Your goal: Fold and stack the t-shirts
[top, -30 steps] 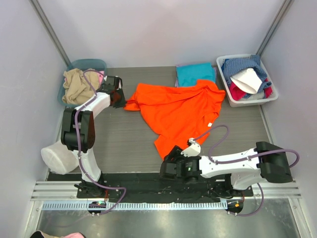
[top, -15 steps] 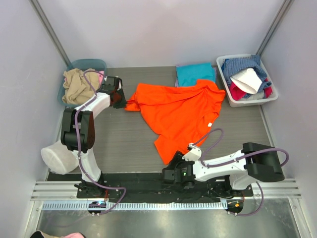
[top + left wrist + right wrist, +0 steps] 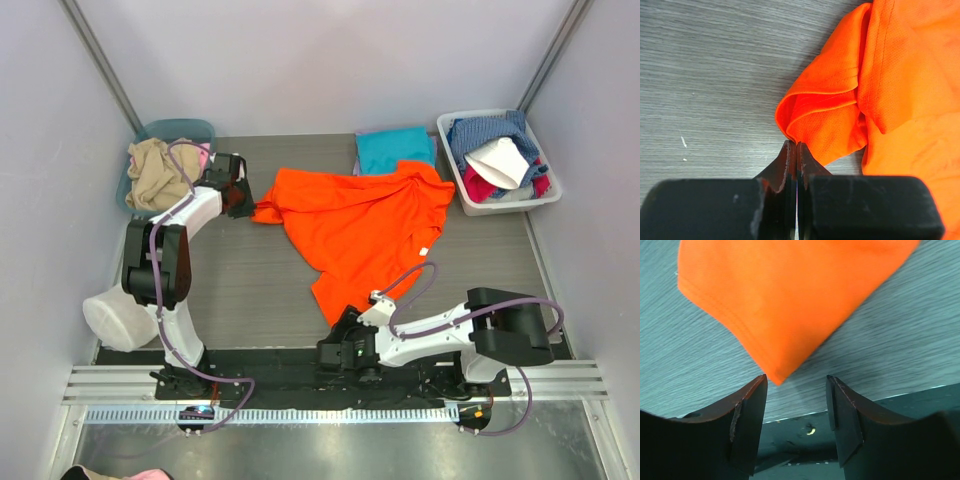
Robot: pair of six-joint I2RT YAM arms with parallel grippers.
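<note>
The orange t-shirt point(image 3: 360, 225) lies spread and rumpled across the middle of the table. My left gripper point(image 3: 245, 203) is at its left sleeve. In the left wrist view that gripper point(image 3: 796, 145) is shut, its tips pinching the folded edge of the orange sleeve point(image 3: 830, 110). My right gripper point(image 3: 336, 332) is low at the shirt's near hem corner. In the right wrist view it point(image 3: 796, 382) stands open, with the orange corner point(image 3: 776, 376) just ahead of its left finger and nothing between the jaws. A folded teal t-shirt point(image 3: 395, 150) lies at the back.
A blue bin point(image 3: 180, 128) with tan cloth stands at the back left. A white basket point(image 3: 455, 185) of mixed clothes stands at the back right. A white bag point(image 3: 112, 318) lies beside the left arm's base. The black mounting rail point(image 3: 270, 375) runs along the near edge.
My right gripper has come down toward the table at the shirt's corner, and its jaws have narrowed a little. The left arm has not moved.
</note>
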